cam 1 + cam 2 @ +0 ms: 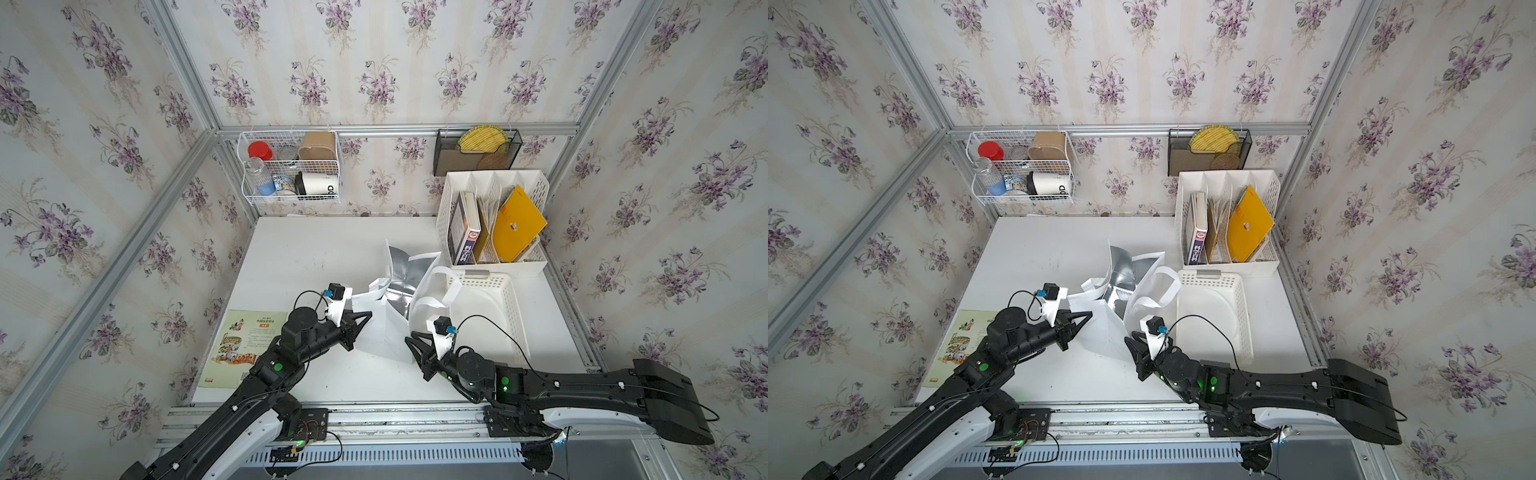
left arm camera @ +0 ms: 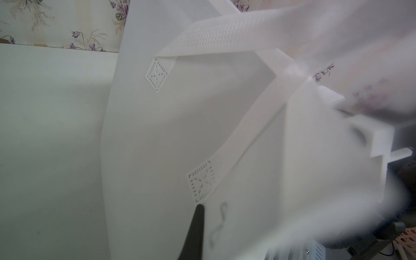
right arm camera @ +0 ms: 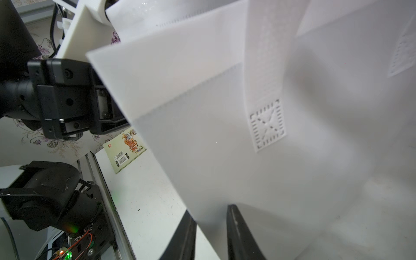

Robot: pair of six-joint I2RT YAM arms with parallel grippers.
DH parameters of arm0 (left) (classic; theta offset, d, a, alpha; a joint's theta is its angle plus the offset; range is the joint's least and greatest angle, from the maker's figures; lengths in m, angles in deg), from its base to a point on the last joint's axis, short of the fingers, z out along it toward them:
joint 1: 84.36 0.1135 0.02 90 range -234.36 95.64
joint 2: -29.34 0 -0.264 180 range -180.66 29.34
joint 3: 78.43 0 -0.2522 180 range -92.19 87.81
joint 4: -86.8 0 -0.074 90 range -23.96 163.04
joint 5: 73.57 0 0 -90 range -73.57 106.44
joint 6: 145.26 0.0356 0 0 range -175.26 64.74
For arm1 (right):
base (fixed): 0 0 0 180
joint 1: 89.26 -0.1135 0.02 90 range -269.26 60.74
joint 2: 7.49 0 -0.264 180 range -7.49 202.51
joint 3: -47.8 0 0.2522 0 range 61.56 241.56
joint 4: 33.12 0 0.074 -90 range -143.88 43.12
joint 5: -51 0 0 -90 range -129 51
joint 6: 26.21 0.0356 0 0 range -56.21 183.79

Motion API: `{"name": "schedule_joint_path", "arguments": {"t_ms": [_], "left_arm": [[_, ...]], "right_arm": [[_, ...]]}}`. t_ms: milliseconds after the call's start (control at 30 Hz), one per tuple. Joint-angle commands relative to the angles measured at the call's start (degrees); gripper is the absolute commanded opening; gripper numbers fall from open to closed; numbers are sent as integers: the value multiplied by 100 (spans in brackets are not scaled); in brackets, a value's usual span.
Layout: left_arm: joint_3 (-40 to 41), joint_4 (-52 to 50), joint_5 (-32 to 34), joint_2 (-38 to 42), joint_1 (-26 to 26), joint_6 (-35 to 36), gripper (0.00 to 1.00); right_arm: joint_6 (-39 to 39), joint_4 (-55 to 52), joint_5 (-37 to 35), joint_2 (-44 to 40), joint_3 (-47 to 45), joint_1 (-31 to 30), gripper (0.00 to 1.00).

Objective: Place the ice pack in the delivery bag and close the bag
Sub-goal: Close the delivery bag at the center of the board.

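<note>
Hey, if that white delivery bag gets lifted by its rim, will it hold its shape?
Probably floppy: the delivery bag has bowed walls and limp straps. Likely light, being thin sheet. It could tip easily, standing tall and leaning.

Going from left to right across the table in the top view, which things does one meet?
First the flat green illustrated booklet → tall white delivery bag with silver foil lining → low white perforated plastic tray.
</note>
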Motion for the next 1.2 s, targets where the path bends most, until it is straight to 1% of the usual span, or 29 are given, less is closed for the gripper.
{"name": "schedule_joint_path", "arguments": {"t_ms": [0, 200, 400, 667, 733, 800, 900, 1000, 1167], "left_arm": [[-38, 144, -151, 5, -17, -163, 0], [-141, 22, -46, 21, -86, -205, 0], [-188, 83, 27, 81, -219, -408, 1], [-172, 277, 74, 106, -465, -608, 14], [-181, 181, 128, 182, -485, -576, 20], [-182, -25, 263, 314, -487, -528, 27], [-161, -292, 622, 639, -487, -446, 34], [-40, -308, 649, 902, -487, -513, 37], [222, -6, 341, 1122, -487, -807, 40]], "right_arm": [[-77, 330, 34, 108, 105, -2, 17], [-95, 521, 79, 450, 301, 3, 0], [-8, 979, 122, 813, 382, -2, 0], [39, 1182, 196, 1330, 709, -1, 0], [75, 1191, 136, 1414, 770, 0, 0], [124, 1182, 80, 1465, 798, 1, 0], [230, 1156, -24, 1478, 806, 7, 0], [254, 1215, 14, 1513, 800, 2, 0], [259, 1309, 133, 1633, 870, 1, 0]]}}
